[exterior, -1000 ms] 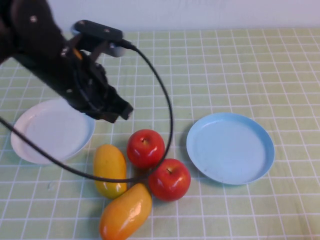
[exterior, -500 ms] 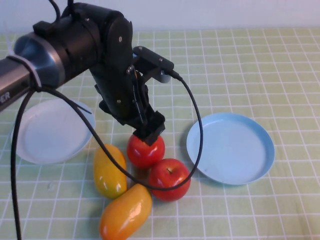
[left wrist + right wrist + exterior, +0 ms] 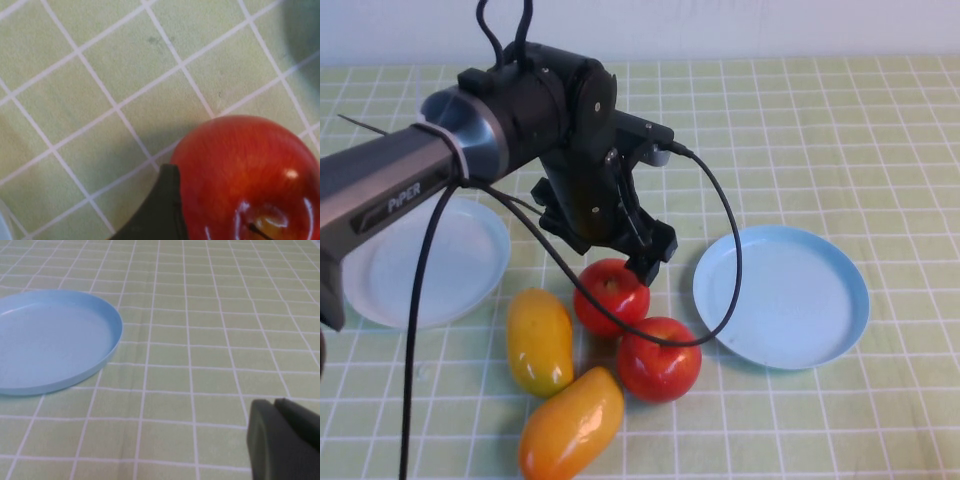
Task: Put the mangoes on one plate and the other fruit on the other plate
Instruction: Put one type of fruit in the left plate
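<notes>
Two red apples touch at the table's middle front: the far one [image 3: 610,295] and the near one [image 3: 660,358]. Two yellow-orange mangoes [image 3: 539,340] [image 3: 572,425] lie to their left. My left gripper [image 3: 638,262] hangs open just over the far apple's far side. In the left wrist view one dark finger [image 3: 160,210] sits against that apple [image 3: 245,170]; the other finger is out of view. The light blue plate [image 3: 780,295] on the right and the white plate [image 3: 420,270] on the left hold nothing. My right gripper [image 3: 280,435] is shut, low over the cloth to the right of the blue plate [image 3: 50,340].
A green checked cloth [image 3: 820,130] covers the table. The left arm's black cable [image 3: 720,220] loops down over the apples toward the blue plate's left rim. The right arm does not show in the high view.
My left arm swung from over the white plate toward the right and came down onto the far apple. The fruit and both plates stayed put.
</notes>
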